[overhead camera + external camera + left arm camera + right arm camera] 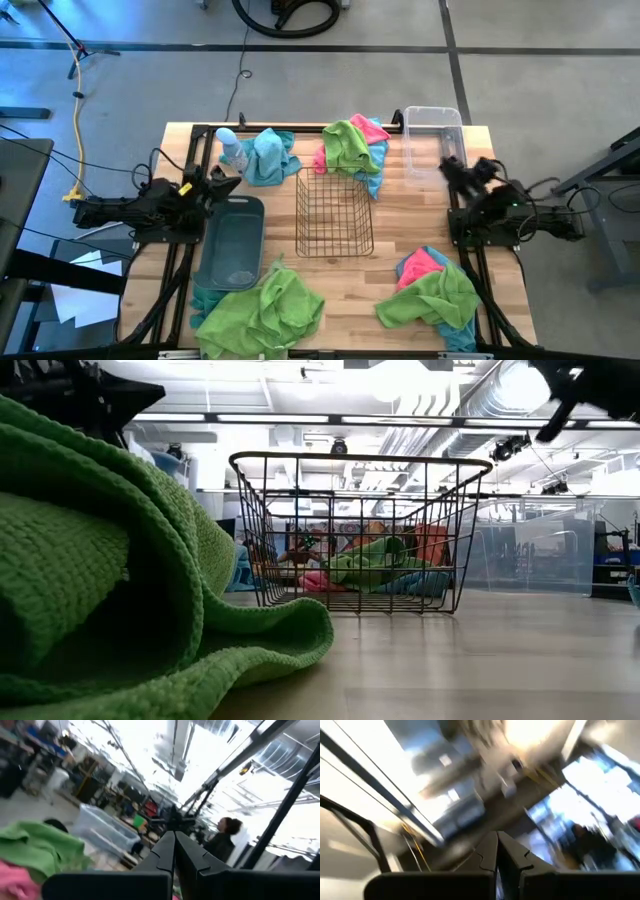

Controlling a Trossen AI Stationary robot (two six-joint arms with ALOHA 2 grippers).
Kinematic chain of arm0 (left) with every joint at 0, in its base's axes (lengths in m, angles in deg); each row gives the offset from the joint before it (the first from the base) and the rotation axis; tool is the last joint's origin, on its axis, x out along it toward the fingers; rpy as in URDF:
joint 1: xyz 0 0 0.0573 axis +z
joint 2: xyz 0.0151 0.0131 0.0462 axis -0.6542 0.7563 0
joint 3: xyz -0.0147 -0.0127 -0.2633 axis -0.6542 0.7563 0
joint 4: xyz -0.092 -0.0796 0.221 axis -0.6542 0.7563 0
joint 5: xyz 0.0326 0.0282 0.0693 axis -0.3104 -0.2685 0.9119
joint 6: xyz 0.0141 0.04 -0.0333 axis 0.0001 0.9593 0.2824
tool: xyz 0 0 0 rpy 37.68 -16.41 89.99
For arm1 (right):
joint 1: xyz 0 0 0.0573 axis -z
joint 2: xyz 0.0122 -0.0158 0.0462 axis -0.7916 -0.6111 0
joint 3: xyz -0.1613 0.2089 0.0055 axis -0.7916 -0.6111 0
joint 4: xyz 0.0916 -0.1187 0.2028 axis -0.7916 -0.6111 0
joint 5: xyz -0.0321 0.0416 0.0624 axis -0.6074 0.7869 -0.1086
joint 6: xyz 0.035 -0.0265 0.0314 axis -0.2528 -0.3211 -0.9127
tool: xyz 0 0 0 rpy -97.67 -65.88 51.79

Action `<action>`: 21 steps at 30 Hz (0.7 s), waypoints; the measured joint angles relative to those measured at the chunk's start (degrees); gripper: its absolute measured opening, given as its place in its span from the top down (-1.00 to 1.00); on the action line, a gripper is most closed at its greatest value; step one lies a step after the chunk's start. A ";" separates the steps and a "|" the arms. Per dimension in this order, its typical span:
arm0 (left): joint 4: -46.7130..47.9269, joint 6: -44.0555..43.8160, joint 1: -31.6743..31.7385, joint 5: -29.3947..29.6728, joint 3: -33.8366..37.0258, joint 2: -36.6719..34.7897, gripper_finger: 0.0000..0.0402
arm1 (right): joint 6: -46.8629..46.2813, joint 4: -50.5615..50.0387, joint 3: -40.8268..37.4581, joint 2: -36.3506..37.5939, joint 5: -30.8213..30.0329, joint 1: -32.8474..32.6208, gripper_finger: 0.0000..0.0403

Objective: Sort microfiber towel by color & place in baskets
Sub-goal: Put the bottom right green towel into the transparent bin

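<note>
Four heaps of microfiber towels lie on the table. A teal one [268,155] and a green, pink and teal one [352,148] lie at the far side. A green one [262,312] and a green, pink and teal one [432,292] lie at the near edge. The wire basket [334,212] stands mid-table, the dark tub [232,240] to its left, the clear bin [432,132] at the far right. My left gripper [222,183] hangs shut above the tub's far end. My right gripper [447,167] hangs shut just near of the clear bin. Both point up and hold nothing.
A pale blue-and-white bottle [230,145] stands by the teal heap at the far left. In the low view the near green towel [120,590] fills the left foreground before the wire basket [360,530]. A person [225,837] stands in the room beyond the table.
</note>
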 joint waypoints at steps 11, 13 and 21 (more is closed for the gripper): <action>-3.04 -0.54 0.00 3.17 -3.43 1.73 1.00 | 15.10 -11.91 17.72 -6.61 -1.38 0.00 1.00; -2.59 1.57 0.00 2.51 -6.42 3.80 1.00 | 17.09 -15.93 21.77 -9.80 -1.81 0.00 1.00; 6.95 17.39 0.00 2.44 -25.30 18.62 1.00 | 20.06 -34.62 35.61 -21.99 -1.74 0.00 1.00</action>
